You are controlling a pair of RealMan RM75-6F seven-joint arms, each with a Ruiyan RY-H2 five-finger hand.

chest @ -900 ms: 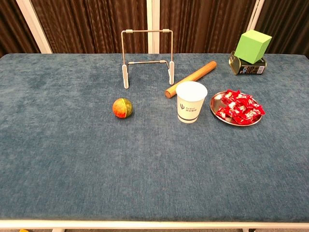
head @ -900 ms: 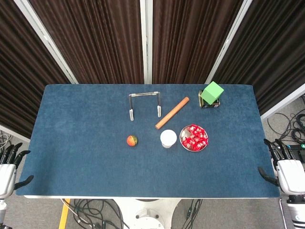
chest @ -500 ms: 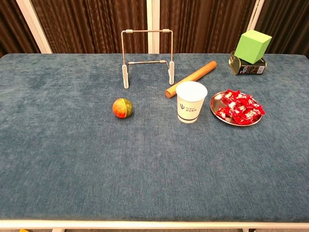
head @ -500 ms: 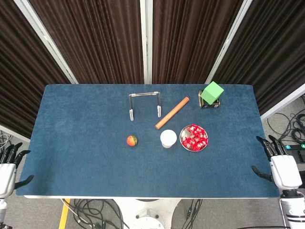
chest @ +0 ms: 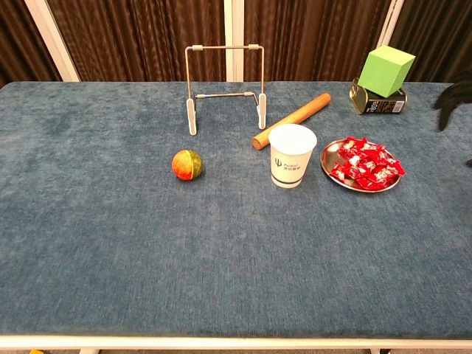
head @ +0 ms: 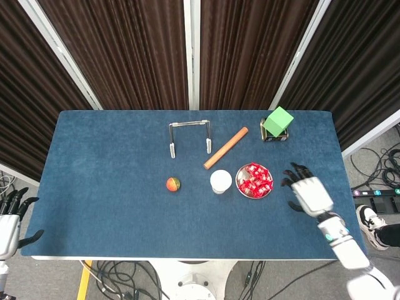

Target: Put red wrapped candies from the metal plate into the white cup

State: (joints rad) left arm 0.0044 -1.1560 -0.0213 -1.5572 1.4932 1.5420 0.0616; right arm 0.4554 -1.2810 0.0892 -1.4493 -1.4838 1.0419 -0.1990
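Several red wrapped candies point(head: 254, 180) point(chest: 365, 162) are heaped on the round metal plate point(head: 244, 193) point(chest: 330, 153). Just left of the plate stands the white cup point(head: 220, 181) point(chest: 290, 155), upright and with nothing showing inside. My right hand point(head: 308, 192) hovers over the table to the right of the plate, fingers spread, holding nothing; its dark fingertips point(chest: 451, 99) show at the right edge of the chest view. My left hand point(head: 9, 219) hangs off the table's front left corner, fingers apart and empty.
A red-green ball point(head: 173, 184) lies left of the cup. A wooden rod point(head: 225, 148) and a metal wire stand point(head: 189, 136) lie behind it. A green cube point(head: 277, 120) sits on a tin point(chest: 377, 105) at the back right.
My right hand has swung in from beyond the table's right edge to over the cloth, close to the plate. The left hand and all objects are unmoved.
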